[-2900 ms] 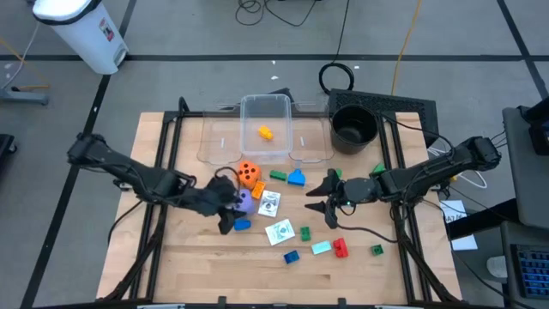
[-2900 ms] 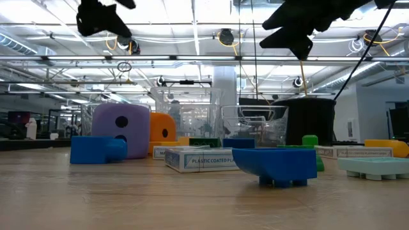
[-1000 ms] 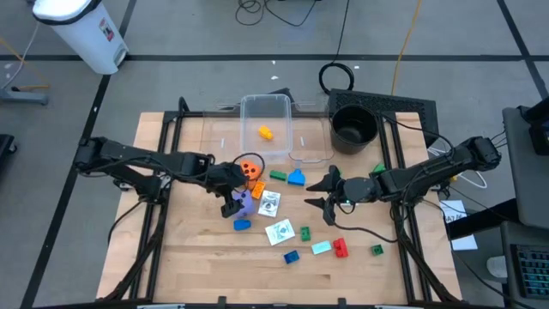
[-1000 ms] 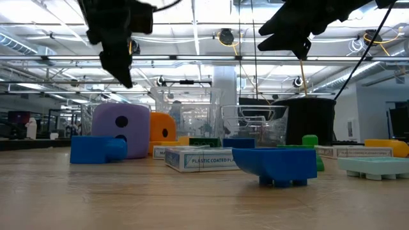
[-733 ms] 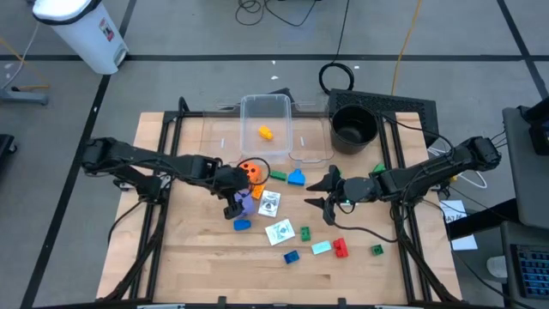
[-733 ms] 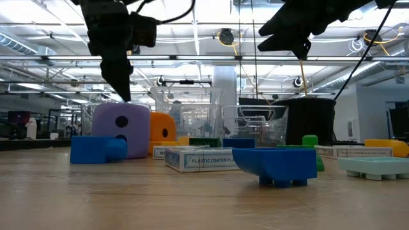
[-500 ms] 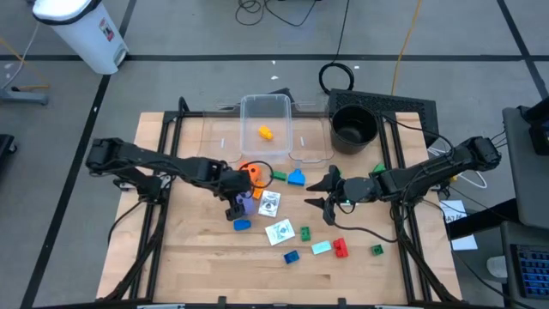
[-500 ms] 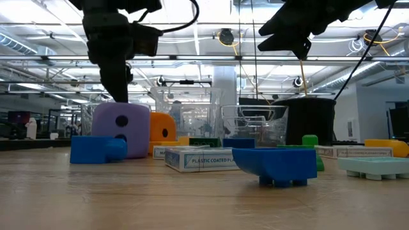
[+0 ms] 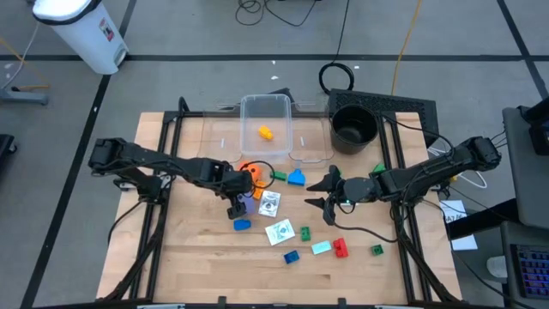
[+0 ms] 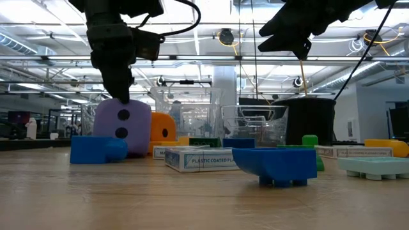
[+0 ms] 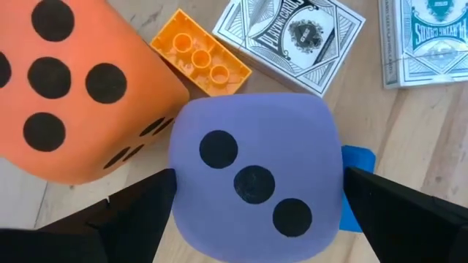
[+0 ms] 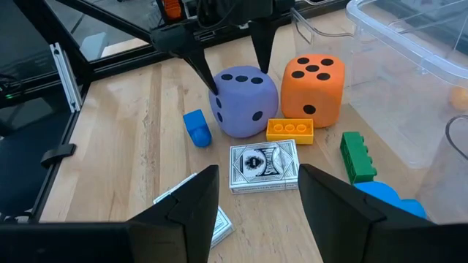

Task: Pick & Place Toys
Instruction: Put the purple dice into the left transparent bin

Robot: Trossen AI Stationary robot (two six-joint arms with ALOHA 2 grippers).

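A purple dotted die (image 9: pixel 244 204) rests on the table beside an orange die (image 9: pixel 251 176). My left gripper (image 11: pixel 256 175) is open and points steeply down over the purple die, with one finger at each of two opposite sides. Printed cards (image 9: pixel 269 203), a blue block (image 9: pixel 242 225) and an orange brick (image 11: pixel 201 62) lie around the dice. My right gripper (image 9: pixel 322 196) hangs open above the table's right half, with nothing between its fingers. My left gripper comes at the purple die (image 12: pixel 245 102) from above, slanting. Its open fingers (image 11: pixel 157 193) flank the die's two opposite sides (image 11: pixel 179 183). The fingertips lie right at those sides, but I cannot tell whether they touch. The die sits on the table.
A clear tub (image 9: pixel 287 129) holding a yellow piece stands at the far middle, and a black pot (image 9: pixel 353 127) is to its right. Green (image 9: pixel 279 176), blue (image 9: pixel 296 178), red (image 9: pixel 340 248) and teal (image 9: pixel 321 248) blocks lie scattered. The near strip of the wooden table is bare.
My left gripper has come down onto the purple die, moving a little toward the table's right, tipping steeper, fingers still open. In the low view the die's dots sit slightly higher than before. My right arm has kept still.
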